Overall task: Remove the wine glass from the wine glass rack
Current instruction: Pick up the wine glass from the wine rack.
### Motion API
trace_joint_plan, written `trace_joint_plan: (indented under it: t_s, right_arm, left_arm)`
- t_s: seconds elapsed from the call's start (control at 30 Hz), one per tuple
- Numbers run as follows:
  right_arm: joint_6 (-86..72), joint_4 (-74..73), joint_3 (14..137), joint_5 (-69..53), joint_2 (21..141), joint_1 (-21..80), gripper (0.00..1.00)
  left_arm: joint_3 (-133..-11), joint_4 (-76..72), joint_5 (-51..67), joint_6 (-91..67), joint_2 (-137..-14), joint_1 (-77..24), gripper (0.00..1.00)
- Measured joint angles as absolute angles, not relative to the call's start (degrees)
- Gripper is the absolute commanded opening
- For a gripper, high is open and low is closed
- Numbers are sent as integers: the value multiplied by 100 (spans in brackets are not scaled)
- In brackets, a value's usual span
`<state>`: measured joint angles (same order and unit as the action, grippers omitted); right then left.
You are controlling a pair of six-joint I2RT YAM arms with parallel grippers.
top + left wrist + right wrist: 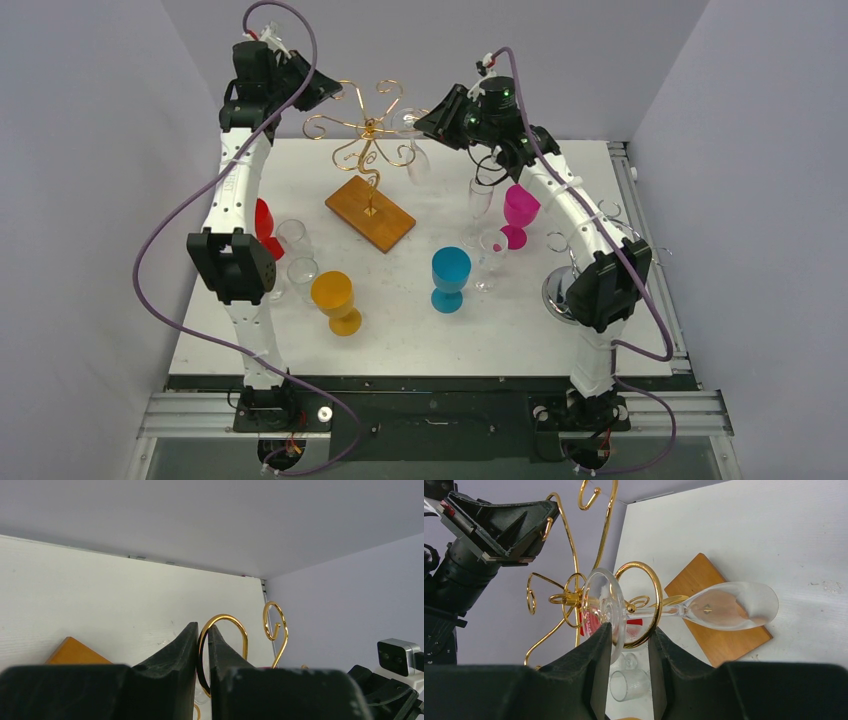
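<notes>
The gold wine glass rack [368, 130] stands on its brown wooden base [370, 213] at the back of the table. A clear wine glass [734, 605] hangs upside down from a curled arm on the rack's right side, its round foot [603, 605] resting on the gold loop [655, 587]. My right gripper [630, 629] is closed, and its fingers straddle the foot's lower rim and the loop. The left finger is against the foot. My left gripper [201, 627] is shut on another gold arm of the wine glass rack [227, 622] at its left side.
On the table stand a red glass [263, 228], two clear tumblers [292, 237], an orange goblet [335, 300], a blue goblet [450, 277], a pink goblet [518, 212], a clear flute [480, 200] and a small clear glass [492, 255]. A chrome stand [560, 290] sits at the right edge.
</notes>
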<state>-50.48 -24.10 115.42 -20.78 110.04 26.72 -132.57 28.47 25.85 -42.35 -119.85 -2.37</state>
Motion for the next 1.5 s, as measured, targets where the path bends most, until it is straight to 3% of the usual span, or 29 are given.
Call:
trace_joint_plan:
  t_s: [0.27,0.53,1.5]
  right_arm:
    - [-5199,-2469,11653,-2016,11052,2755,0]
    - [-5315,-2499,11795,-1977,11166,2759,0]
    - [-5476,-2578,12162,-1933,11428,2797,0]
  left_arm:
    - [-13246,2849,2587,-4219,-12062,-213,18]
    - [-13240,2856,2600,-4215,-12110,-167,34]
    - [-13225,2255,3271,-4584,-12202,-95,61]
